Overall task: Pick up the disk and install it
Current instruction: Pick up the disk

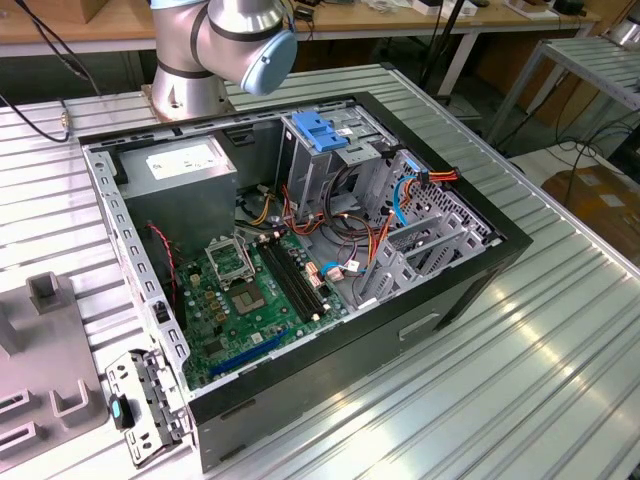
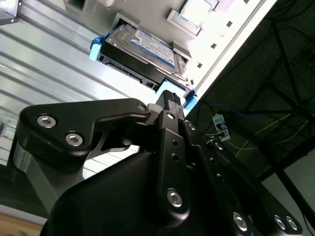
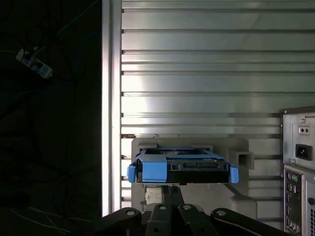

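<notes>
A ribbed metal surface [image 1: 540, 380] is carrying an open computer case [image 1: 350, 365], which is lying on its side with the motherboard [image 1: 240, 300] facing up. The arm [image 1: 225, 40] is standing on the surface at the far side of the case. A grey fixture [image 1: 50, 360] is sitting on the surface at the exterior view's left.

In both wrist views the black hand [image 2: 170, 98] [image 3: 171, 191] is hanging over the surface, pressed together and gripping nothing. Near it, but apart from it, a grey holder [image 3: 238, 147] is resting on the surface, beside the case's rear panel [image 3: 298, 167]. The disk [image 2: 140, 44] [image 3: 197, 166] is standing upright in that holder, label facing sideways. Its blue rails [image 3: 153, 169] are framing its sides, with a blue tab at each end.
</notes>
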Controlling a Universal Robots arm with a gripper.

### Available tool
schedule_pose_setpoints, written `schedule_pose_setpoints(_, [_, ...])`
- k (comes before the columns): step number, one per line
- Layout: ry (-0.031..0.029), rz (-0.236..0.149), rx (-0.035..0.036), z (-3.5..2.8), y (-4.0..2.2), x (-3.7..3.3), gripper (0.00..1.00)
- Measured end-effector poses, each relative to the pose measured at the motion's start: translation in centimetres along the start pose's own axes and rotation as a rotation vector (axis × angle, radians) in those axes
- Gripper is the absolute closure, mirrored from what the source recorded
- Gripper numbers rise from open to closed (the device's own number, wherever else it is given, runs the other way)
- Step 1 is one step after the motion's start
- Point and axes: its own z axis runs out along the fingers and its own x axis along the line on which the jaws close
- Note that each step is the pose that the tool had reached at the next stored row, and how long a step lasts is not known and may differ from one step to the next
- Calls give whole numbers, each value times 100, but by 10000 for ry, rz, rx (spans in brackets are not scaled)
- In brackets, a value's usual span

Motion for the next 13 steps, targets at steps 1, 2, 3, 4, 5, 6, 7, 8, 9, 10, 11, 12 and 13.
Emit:
schedule_pose_setpoints(1, [-1,-77,1,0,0,0,89])
schedule_pose_setpoints(2, [-1,-170,2,0,0,0,89])
schedule_pose_setpoints(3, [-1,-215,2,0,0,0,89])
schedule_pose_setpoints(4, [-1,-266,3,0,0,0,89])
schedule_pose_setpoints(5, [-1,-312,3,0,0,0,89])
schedule_pose_setpoints(6, [-2,-373,3,0,0,0,89])
schedule_pose_setpoints(7, [-1,-484,5,0,0,0,89])
schedule_pose_setpoints(8, [-2,-569,5,0,0,0,89])
schedule_pose_setpoints(9, [-2,-687,6,0,0,0,89])
schedule_pose_setpoints(10, [-2,-763,7,0,0,0,89])
schedule_pose_setpoints(11, [-3,-852,8,0,0,0,89])
schedule_pose_setpoints(12, [-3,-941,9,0,0,0,89])
schedule_pose_setpoints(13, [-3,-1072,9,0,0,0,89])
